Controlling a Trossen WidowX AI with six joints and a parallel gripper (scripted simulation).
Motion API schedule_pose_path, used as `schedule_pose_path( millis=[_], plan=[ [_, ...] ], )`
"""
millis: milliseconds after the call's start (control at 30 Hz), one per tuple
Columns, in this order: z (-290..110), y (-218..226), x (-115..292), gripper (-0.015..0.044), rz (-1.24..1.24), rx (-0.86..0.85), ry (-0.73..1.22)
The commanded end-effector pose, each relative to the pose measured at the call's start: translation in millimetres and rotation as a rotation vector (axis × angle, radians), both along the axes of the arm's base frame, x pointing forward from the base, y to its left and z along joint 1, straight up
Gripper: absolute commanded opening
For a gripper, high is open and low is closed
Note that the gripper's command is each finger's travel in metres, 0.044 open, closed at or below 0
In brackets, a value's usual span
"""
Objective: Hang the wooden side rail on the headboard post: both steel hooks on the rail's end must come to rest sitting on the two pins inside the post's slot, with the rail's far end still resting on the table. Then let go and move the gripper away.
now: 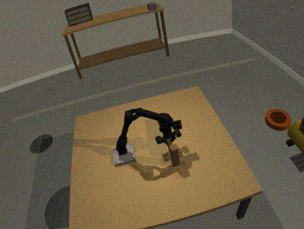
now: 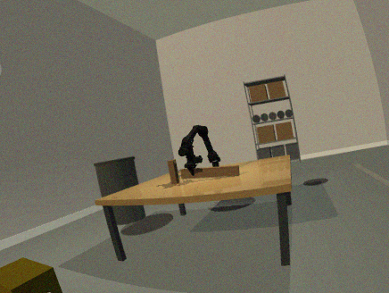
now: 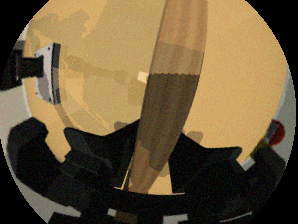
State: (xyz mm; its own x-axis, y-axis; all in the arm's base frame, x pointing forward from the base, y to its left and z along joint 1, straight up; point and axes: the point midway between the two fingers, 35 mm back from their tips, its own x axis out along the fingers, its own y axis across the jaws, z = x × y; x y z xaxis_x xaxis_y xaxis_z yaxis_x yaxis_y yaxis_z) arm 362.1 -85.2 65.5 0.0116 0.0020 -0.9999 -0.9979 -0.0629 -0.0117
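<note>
The wooden side rail (image 2: 223,171) (image 3: 175,95) lies lengthwise, looking close to level, with its far end at the table top in the exterior view. The arm hides most of it in the top view. The brown headboard post (image 1: 175,159) (image 2: 172,171) stands upright at the rail's near end. The two look very close in the exterior view; I cannot tell whether they touch. My gripper (image 2: 192,172) (image 3: 153,123) is shut on the rail near its post end. The steel hooks, slot and pins cannot be made out.
The arm's base plate (image 1: 125,156) (image 3: 49,75) sits on the wooden table (image 1: 104,195) (image 2: 263,183), to one side of the rail. A wooden shelf bench (image 1: 118,17), an orange ring (image 1: 268,122) and a grey rack (image 2: 272,103) stand off the table.
</note>
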Motion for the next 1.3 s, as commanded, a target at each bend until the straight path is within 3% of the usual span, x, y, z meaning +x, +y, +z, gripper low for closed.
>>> schedule_pose_path(
  millis=[0, 1267],
  plan=[
    [6.8, -1.0, 2.7, 0.0000, 0.008, -0.003, -0.017],
    [5.8, -5.0, 0.5, 0.0000, 0.008, -0.004, -0.017]
  ],
)
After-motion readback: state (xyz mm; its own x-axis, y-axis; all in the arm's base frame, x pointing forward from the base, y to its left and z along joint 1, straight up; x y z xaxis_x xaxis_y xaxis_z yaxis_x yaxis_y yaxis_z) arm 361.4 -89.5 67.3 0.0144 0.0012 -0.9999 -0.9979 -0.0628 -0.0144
